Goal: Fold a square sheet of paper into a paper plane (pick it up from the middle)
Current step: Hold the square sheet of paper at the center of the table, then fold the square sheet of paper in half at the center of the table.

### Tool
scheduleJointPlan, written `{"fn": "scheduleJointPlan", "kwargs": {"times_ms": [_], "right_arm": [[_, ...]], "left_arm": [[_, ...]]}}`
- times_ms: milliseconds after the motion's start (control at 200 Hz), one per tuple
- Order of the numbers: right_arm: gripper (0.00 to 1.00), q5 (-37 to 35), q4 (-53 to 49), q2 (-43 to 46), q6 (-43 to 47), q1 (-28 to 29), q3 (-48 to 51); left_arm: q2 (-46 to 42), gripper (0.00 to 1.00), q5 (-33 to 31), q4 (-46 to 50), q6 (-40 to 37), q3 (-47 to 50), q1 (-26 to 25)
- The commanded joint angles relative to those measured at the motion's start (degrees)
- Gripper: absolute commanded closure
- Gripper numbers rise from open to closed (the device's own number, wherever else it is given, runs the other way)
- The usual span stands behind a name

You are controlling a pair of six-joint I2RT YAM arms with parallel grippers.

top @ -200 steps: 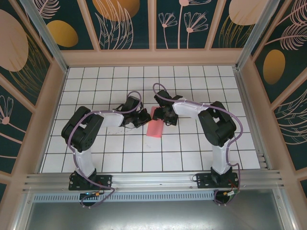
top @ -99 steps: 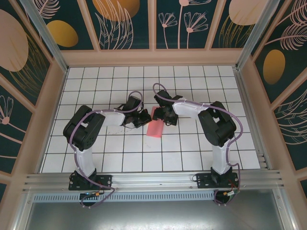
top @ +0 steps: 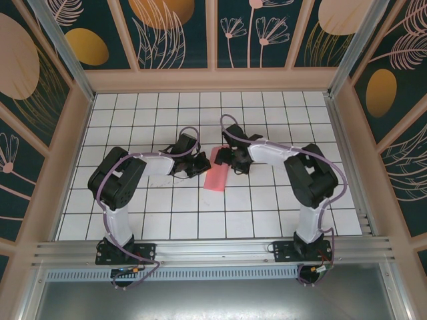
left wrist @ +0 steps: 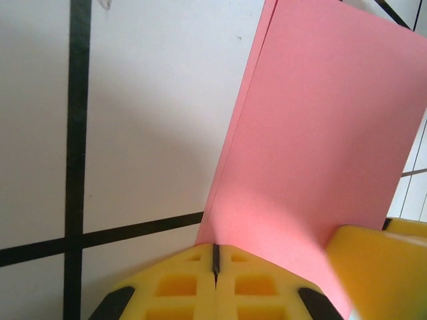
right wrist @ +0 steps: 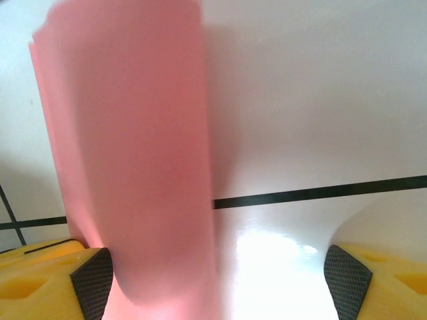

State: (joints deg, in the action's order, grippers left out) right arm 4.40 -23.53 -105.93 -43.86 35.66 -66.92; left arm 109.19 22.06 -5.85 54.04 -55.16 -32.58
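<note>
The salmon-pink paper (top: 216,177) lies on the white grid table as a narrow folded strip between the two grippers. My left gripper (top: 201,164) is at its left edge. In the left wrist view its yellow fingertips (left wrist: 215,257) are shut tip to tip and rest at the near corner of the paper (left wrist: 320,133), with nothing visible between them. My right gripper (top: 228,160) is at the strip's far right end. In the right wrist view it (right wrist: 220,280) stands wide open, and the blurred paper (right wrist: 133,167) runs up beside its left finger (right wrist: 90,280).
A yellow finger (left wrist: 373,267) of the other gripper sits on the paper at the lower right of the left wrist view. White tiled floor (top: 267,207) surrounds the arms, closed in by painted panel walls (top: 213,40) and a metal rail (top: 213,250) at the near edge.
The right arm's elbow has swung outward to the right and its gripper has shifted a little right. The paper strip looks about as wide as before. The left arm has barely moved.
</note>
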Motion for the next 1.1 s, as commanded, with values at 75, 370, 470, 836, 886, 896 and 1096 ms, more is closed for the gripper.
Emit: {"fn": "scheduleJointPlan", "kwargs": {"times_ms": [75,370,470,836,886,896,1096], "right_arm": [[0.38,7.33,15.6,11.74,-3.13,-3.48,11.13],[0.9,18.48,32.16,15.36,-5.14,-3.34,19.68],[0.99,23.91,36.05,12.62,-5.52,-2.85,19.81],[1.0,24.96,37.18,7.56,-4.32,-2.87,21.29],[1.0,24.65,36.99,7.2,-3.91,-2.95,21.65],[1.0,24.61,36.94,7.02,-3.95,-3.01,21.69],[1.0,24.26,37.5,6.45,-3.04,-3.99,24.45]], "left_arm": [[1.67,1.0,-2.64,4.6,-1.83,0.95,-0.31],[2.0,1.0,-2.46,4.79,-2.1,1.12,-0.38],[2.14,1.0,-2.55,4.79,-2.08,0.98,-0.34],[2.35,1.0,-2.46,5.17,-2.12,0.75,-0.38],[2.35,1.0,-2.4,5.07,-2.1,0.75,-0.33],[2.35,1.0,-2.38,5.06,-2.05,0.77,-0.37],[2.43,1.0,-2.46,5.13,-2.05,0.76,-0.38]]}}
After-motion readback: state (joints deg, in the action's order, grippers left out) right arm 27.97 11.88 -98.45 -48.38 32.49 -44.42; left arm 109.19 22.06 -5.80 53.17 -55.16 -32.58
